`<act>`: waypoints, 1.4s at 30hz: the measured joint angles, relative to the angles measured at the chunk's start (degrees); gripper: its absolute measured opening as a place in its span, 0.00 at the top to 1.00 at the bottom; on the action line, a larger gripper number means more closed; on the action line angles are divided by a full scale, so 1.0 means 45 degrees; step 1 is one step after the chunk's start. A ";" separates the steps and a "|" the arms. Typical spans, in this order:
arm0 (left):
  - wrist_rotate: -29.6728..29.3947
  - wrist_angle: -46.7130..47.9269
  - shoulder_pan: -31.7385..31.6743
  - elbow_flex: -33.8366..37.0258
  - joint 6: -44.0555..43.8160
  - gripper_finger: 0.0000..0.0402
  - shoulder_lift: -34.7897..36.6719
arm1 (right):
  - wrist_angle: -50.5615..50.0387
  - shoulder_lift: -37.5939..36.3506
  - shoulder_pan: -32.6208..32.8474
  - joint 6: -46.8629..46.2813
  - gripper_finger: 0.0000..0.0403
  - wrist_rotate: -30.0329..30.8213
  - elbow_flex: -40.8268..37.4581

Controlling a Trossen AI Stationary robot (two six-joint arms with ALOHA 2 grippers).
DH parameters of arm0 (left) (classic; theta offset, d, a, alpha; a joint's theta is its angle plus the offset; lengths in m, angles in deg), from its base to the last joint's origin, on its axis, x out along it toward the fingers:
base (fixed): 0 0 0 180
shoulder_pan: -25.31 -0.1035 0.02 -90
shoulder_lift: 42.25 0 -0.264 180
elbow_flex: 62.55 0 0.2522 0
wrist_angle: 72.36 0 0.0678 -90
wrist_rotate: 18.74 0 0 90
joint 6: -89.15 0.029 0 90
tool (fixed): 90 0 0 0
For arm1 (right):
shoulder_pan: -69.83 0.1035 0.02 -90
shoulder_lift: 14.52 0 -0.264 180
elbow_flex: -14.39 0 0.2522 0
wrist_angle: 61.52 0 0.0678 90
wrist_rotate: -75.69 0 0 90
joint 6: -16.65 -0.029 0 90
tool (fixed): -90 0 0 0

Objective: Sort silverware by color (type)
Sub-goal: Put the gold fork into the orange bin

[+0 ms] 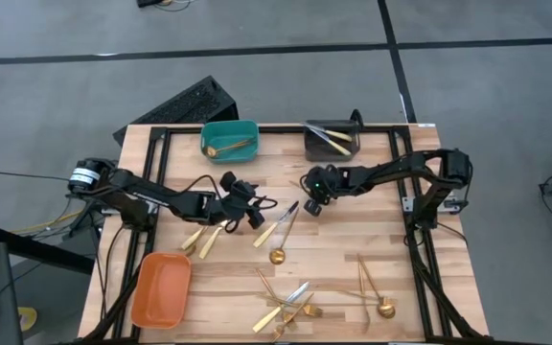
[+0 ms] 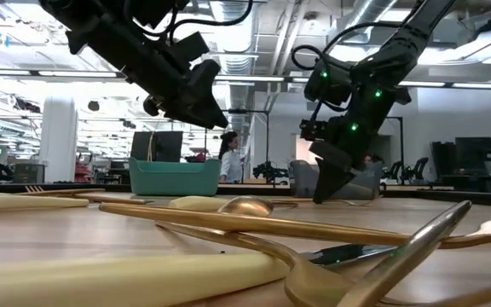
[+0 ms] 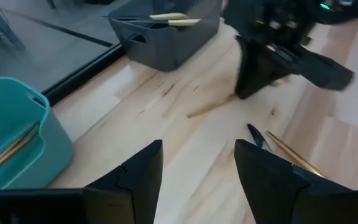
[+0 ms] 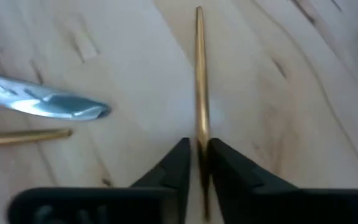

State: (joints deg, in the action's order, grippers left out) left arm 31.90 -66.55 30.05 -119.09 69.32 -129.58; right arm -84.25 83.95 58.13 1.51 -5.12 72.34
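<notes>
Gold silverware lies scattered on the wooden table (image 1: 333, 244): two pieces (image 1: 203, 240) by my left arm, a knife and a spoon (image 1: 282, 230) at the middle, a pile (image 1: 286, 303) near the front edge, and a spoon (image 1: 376, 292) at the right. My right gripper (image 4: 197, 163) is down at the table's middle, shut on a slim gold utensil (image 4: 199, 74). My left gripper (image 3: 197, 174) hangs open above the table just left of it, with nothing between its fingers. My right gripper pinches the gold utensil's thin handle (image 4: 201, 134) between its two fingers, one on each long side. The fingers come steeply from above. The handle lies flat on the wood; which kind of utensil it is does not show.
A teal bin (image 1: 229, 139) holding a gold spoon stands at the far edge, left of centre. A grey bin (image 1: 332, 140) with yellow-handled knives stands to its right. An orange bin (image 1: 160, 289) sits at the near left. A silver knife blade (image 4: 48, 106) lies close beside my right gripper.
</notes>
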 joint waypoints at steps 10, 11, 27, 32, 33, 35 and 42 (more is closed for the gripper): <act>0.1299 -0.3090 -0.0221 0.0000 0.0978 0.53 -0.0968 | 0.0817 -0.2132 0.0817 -0.0004 0.94 -0.0555 -0.0199; 0.1333 -0.3228 -0.0221 0.0000 0.1037 0.53 -0.1065 | 0.1457 -0.2497 0.0965 -0.0005 0.94 -0.0552 -0.0272; 0.1740 -0.6406 -0.0132 0.0011 0.2475 0.53 -0.1263 | 1.2649 -0.2159 0.3494 0.3090 0.94 0.1781 -0.2609; 0.2366 -0.7868 -0.0099 -0.0008 0.2834 0.55 -0.1201 | 1.2408 -0.1532 0.3989 0.3723 0.96 0.2624 -0.2352; 0.2374 -0.7942 -0.0081 -0.0015 0.2834 0.57 -0.1181 | 1.2347 -0.1471 0.4041 0.3795 0.96 0.2660 -0.2298; 0.2413 -0.7945 -0.0043 -0.0010 0.2908 0.62 -0.1210 | 1.2530 -0.1387 0.4130 0.3939 0.96 0.2671 -0.2069; 0.3035 -0.8131 0.0027 -0.0005 0.3624 0.90 -0.1214 | 1.2515 -0.1367 0.4485 0.4052 0.96 0.2663 -0.1910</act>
State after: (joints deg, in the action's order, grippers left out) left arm 45.56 -103.14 30.17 -119.12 85.63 -135.04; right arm -27.93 77.79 78.31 19.74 6.86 63.75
